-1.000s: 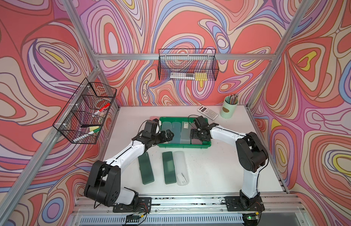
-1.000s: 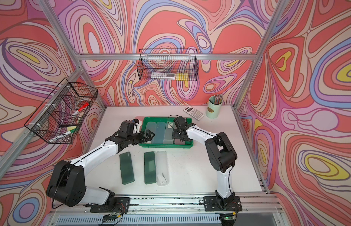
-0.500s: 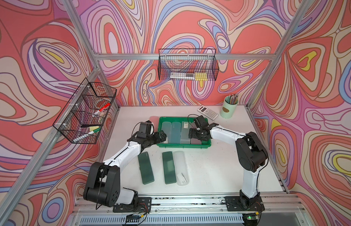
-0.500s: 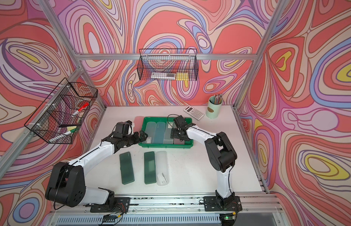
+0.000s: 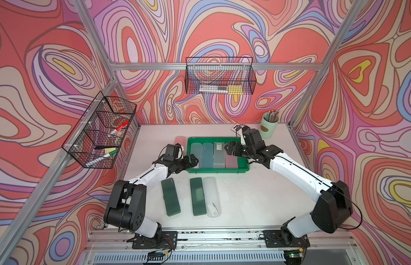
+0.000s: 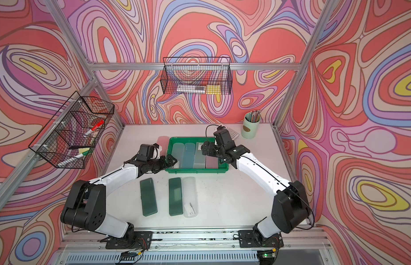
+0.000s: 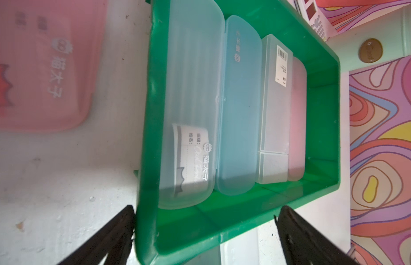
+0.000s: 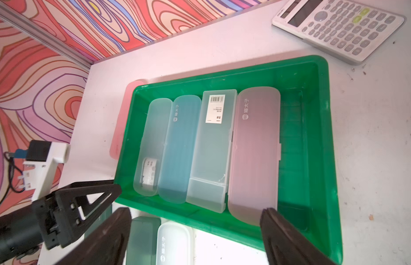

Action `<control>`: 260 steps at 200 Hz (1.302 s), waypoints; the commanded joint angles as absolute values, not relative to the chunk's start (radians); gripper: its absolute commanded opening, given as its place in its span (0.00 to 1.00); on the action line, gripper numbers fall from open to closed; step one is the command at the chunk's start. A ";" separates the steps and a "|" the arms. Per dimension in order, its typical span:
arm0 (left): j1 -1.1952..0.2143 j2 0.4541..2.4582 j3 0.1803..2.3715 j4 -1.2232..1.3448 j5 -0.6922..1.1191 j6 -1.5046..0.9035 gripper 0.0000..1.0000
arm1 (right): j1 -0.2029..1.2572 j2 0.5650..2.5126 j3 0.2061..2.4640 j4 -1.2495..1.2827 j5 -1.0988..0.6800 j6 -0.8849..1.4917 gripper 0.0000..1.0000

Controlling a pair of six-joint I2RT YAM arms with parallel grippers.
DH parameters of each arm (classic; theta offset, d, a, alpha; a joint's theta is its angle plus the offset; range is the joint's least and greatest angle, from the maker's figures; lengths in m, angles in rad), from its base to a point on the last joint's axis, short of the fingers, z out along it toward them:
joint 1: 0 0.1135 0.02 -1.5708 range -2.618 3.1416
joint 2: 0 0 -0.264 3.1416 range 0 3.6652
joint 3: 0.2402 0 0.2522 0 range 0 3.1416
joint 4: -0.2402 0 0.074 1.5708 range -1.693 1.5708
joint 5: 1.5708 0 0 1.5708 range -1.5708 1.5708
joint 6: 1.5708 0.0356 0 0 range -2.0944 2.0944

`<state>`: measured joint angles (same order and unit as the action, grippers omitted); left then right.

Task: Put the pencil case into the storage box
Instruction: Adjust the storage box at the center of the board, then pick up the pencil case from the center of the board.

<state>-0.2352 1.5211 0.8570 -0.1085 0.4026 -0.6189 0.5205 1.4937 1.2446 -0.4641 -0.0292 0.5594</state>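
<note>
The green storage box (image 5: 218, 170) (image 6: 197, 171) (image 7: 245, 220) (image 8: 314, 142) holds several pencil cases side by side, with a pink one (image 5: 231, 160) (image 8: 255, 149) at its right. Two dark green cases (image 5: 170, 197) (image 5: 197, 196) and a clear case (image 5: 212, 197) lie on the table in front. Another pink case (image 5: 179, 139) (image 7: 44, 68) lies beside the box's left side. My left gripper (image 5: 195, 160) (image 7: 205, 211) stands open, astride the box's front left corner. Above the pink case's far end my right gripper (image 5: 228, 146) (image 8: 195, 213) hangs open and holds nothing.
A calculator (image 5: 237, 126) (image 8: 337, 27) and a mint cup of pencils (image 5: 269, 126) stand behind the box at the right. Black wire baskets hang on the back wall (image 5: 219, 79) and the left wall (image 5: 101, 130).
My right gripper has lifted off the pink case in the box. My left gripper has come down a little at the box's front left corner.
</note>
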 commanded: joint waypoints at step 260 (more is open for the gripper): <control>-0.267 0.859 0.601 -0.634 0.215 -0.702 0.99 | 1.069 1.612 0.917 -0.387 0.169 0.853 0.88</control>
<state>-0.2661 0.9031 0.6071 -0.6064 0.2146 -0.6888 1.0443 1.5650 0.9234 -0.3840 0.1387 0.8219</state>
